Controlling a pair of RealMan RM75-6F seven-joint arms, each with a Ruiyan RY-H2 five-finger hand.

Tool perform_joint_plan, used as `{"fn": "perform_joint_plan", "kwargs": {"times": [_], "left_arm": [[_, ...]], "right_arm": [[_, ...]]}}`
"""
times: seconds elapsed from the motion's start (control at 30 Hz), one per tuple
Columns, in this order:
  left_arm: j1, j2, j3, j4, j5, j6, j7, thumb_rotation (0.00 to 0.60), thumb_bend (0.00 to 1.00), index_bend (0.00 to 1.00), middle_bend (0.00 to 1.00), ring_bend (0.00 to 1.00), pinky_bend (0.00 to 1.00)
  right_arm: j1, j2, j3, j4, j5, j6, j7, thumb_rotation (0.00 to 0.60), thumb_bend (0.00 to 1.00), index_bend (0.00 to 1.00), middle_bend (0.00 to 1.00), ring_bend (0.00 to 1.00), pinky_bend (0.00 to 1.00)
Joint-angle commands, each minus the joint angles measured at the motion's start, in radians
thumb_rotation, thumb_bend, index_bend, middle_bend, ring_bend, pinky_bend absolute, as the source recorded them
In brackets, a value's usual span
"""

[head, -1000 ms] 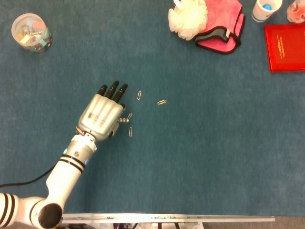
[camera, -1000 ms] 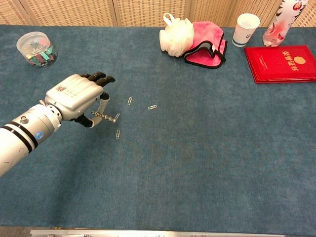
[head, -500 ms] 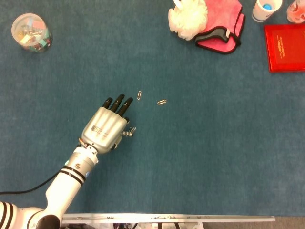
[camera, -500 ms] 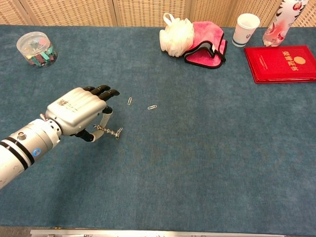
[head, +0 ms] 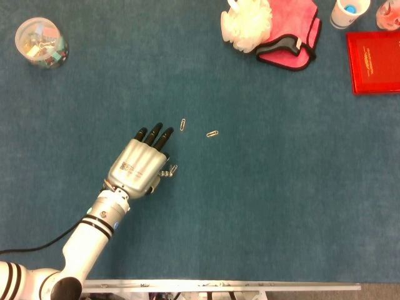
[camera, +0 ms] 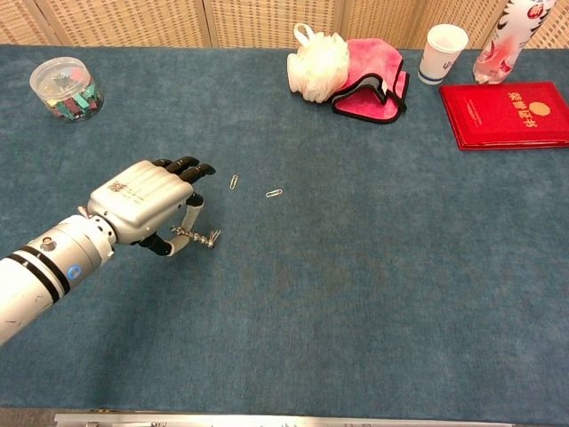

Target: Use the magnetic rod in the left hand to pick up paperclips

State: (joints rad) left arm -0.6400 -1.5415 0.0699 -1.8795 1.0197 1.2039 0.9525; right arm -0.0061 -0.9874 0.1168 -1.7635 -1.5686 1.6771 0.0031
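Magnetic rod (camera: 191, 237) partly hidden under the left hand (camera: 147, 201); clips clinging to its tip too small to count. Far right, bottle (camera: 507, 36) and red booklet (head: 374, 61) cut by frame edges

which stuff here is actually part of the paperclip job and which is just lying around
In the job:
left robot hand
magnetic rod, paperclips clinging to its tip
two loose paperclips

Lying about:
clip jar
bath pouf
pink cloth
paper cup
red booklet
bottle
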Motion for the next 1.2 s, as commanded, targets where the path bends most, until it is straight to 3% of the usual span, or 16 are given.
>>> {"fn": "perform_joint_plan", "kwargs": {"times": [0.03,0.53,1.2], "left_arm": [[-0.003,0.004,-0.009,-0.002,0.002,0.003,0.001,0.6,0.36,0.55,0.09,0.03,0.16],[-0.063,-0.008,-0.118,0.08,-0.088,-0.034,-0.004,0.6,0.36,0.56,0.09,0.03,0.16],[-0.147,-0.092,-0.177,0.23,-0.185,-0.089,-0.01,0.6,0.35,0.56,0.09,0.03,0.16]], "right_arm": [[0.0,0.0,0.0,0.0,0.0,-0.001,0.0,0.6,0.2,0.21,0.18,0.12,0.33],[0.001,-0.005,-0.001,0.003,0.002,-0.007,-0.007,0.6,0.2,0.21,0.18,0.12,0.33],[0.0,-0.003,0.002,0.003,0.008,-0.007,-0.003,0.6,0.2,0.21,0.18,0.12,0.33]]}}
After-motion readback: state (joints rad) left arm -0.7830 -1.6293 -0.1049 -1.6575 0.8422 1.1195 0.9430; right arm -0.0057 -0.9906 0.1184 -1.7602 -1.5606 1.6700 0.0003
